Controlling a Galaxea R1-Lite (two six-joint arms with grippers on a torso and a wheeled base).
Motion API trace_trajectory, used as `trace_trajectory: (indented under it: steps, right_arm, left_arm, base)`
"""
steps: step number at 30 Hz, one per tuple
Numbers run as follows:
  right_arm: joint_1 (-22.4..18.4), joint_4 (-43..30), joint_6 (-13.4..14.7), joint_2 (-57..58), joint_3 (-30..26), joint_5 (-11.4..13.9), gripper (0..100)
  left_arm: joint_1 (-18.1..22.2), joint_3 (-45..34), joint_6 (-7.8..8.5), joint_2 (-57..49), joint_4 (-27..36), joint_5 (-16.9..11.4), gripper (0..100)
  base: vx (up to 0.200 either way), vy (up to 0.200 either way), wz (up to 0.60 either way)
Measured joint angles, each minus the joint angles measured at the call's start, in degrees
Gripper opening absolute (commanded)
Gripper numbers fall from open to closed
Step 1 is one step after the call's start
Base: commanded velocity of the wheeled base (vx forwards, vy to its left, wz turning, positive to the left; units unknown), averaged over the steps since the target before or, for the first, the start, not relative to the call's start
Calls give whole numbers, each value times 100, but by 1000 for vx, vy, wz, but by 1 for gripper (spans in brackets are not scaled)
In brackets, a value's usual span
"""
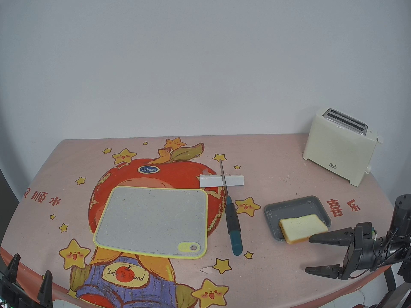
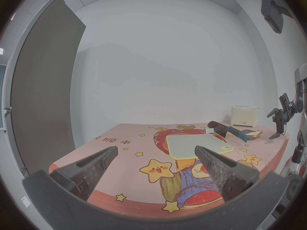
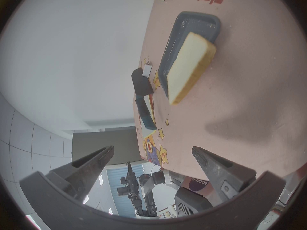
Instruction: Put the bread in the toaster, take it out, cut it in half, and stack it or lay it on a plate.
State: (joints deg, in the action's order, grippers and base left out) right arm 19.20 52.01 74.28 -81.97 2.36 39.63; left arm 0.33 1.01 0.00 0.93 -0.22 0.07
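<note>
Right tool (image 1: 308, 254) wide at table (image 1: 274, 150) edge

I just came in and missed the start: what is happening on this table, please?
Nothing is held yet. The right tool is open beside the bread, which lies partly over the rim of the grey plate. The toaster stands behind them at the far corner. The knife lies between the plate and the cutting board. The left tool is open at the table's near left edge.

bread (image 1: 303, 227) on plate (image 1: 291, 207) | right gripper (image 1: 309, 255) spread wide, near it | knife (image 1: 231, 219) beside cutting board (image 1: 152, 219) | toaster (image 1: 340, 150) back right
</note>
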Motion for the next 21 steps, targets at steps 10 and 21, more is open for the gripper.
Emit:
trace_trajectory:
  steps: [10, 21]
  right_arm:
    - [-291, -4, 4, -216, 138, -6, 100]
    - [-575, 0, 6, -446, 265, -20, 100]
  left_arm:
    - [0, 0, 0, 0, 0, 0, 100]
    - [0, 0, 0, 0, 0, 0, 100]
  base:
    - [0, 0, 0]
    - [0, 0, 0]
